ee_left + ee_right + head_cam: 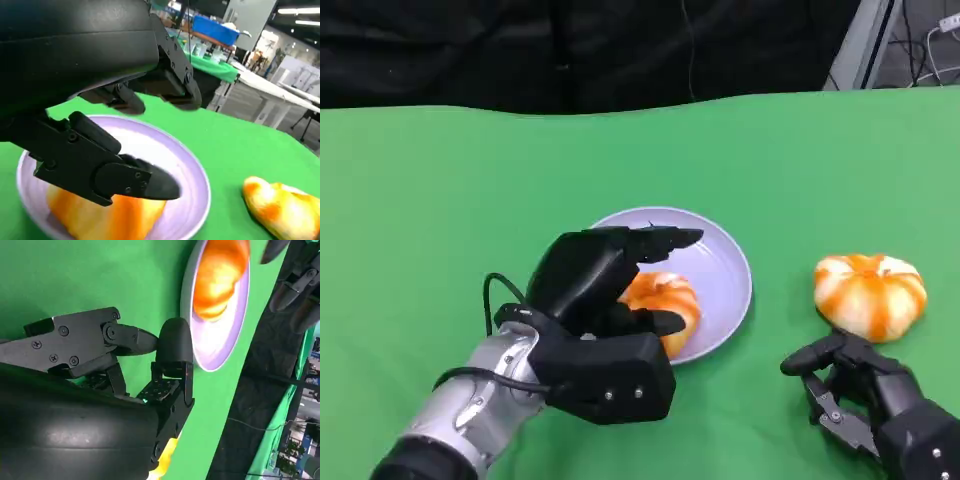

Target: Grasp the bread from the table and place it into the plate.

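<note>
Left hand (605, 320) fingers spread apart, right hand (870, 395) low, fingers closed

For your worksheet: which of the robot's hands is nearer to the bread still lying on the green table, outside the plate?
The right. The right hand sits just in front of the bread on the table, fingers closed, not touching it. The left hand is farther off, over the plate, around the other bread.
</note>
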`<state>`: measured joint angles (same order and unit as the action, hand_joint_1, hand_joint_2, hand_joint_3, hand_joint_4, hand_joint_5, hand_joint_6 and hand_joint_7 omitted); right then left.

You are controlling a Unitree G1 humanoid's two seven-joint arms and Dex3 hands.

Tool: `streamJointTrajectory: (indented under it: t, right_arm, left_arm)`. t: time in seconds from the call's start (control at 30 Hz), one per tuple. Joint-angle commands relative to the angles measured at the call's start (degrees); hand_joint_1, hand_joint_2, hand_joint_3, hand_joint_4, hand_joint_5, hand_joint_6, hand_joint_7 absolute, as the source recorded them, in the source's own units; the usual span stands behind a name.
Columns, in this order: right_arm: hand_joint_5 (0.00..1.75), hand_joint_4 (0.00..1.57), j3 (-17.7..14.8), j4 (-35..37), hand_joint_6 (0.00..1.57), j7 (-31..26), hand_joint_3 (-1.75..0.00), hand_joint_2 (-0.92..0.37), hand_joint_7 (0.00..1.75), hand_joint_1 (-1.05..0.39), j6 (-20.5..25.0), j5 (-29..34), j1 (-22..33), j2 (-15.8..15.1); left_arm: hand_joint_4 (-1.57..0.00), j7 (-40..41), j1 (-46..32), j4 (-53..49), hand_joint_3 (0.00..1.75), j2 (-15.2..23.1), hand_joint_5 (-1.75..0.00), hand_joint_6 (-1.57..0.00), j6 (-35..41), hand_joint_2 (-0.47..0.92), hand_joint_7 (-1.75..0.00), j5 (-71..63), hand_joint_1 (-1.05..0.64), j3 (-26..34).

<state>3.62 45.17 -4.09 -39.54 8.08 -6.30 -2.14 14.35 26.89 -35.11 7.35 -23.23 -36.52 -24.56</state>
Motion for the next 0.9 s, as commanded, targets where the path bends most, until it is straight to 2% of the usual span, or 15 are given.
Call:
streamJointTrajectory:
  t: [0.03,0.07,0.13,0.27,0.4,0.47,0.63,0.9]
  right_arm:
    - [1.75,0.72,0.07,0.01,0.69,0.45,-0.45,-0.92,1.29,-0.29,1.20,0.10,1.27,-0.28]
    - [1.75,0.72,0.09,-0.16,0.69,0.26,-0.45,-0.92,1.29,-0.29,1.32,0.31,1.37,-0.38]
    - [1.75,0.71,0.10,-0.54,0.68,0.35,-0.45,-0.92,1.29,-0.30,1.45,0.33,1.63,-0.50]
    - [1.75,0.71,0.17,-1.10,0.68,0.18,-0.45,-0.92,1.30,-0.30,1.76,0.51,1.90,-0.47]
    - [1.75,0.71,0.27,-1.16,0.69,-0.08,-0.44,-0.92,1.30,-0.30,1.81,0.91,1.88,-0.58]
    - [1.75,0.70,0.24,-0.51,0.69,-0.22,-0.44,-0.92,1.29,-0.30,1.49,1.05,1.54,-0.63]
    - [1.75,0.69,0.31,0.04,0.70,-0.60,-0.44,-0.92,1.29,-0.31,1.28,1.45,1.20,-0.72]
    - [1.75,0.69,0.14,1.03,0.70,-0.61,-0.43,-0.92,1.30,-0.32,0.90,1.35,0.78,-0.77]
  left_arm:
    - [-0.41,-5.08,-1.87,4.32,0.56,1.79,0.00,-0.42,2.88,0.92,0.00,2.10,-0.85,0.91]
    - [-0.28,-8.02,-2.45,6.38,0.67,2.29,0.00,-0.33,4.29,0.92,0.00,3.26,-0.92,1.19]
    - [-0.19,-12.80,-3.73,10.24,0.76,3.12,0.00,-0.25,6.80,0.92,0.00,5.46,-0.98,2.00]
    - [-0.14,-16.34,-5.59,14.45,0.83,3.31,0.00,-0.20,9.17,0.92,0.00,8.11,-1.03,3.54]
    - [-0.16,-17.35,-7.86,16.93,0.84,3.11,-0.01,-0.20,8.14,0.92,0.00,12.58,-1.03,6.04]
    - [-0.21,-16.59,-9.18,16.10,0.80,1.98,-0.03,-0.23,4.34,0.92,-0.02,16.95,-0.99,8.21]
    - [-0.28,-17.15,-9.99,10.37,0.76,0.31,-0.04,-0.27,-6.05,0.92,-0.02,24.62,-0.92,11.96]
    - [-0.34,-22.34,-11.89,4.87,0.71,-1.56,-0.03,-0.34,-11.61,0.92,-0.03,34.75,-0.91,16.54]
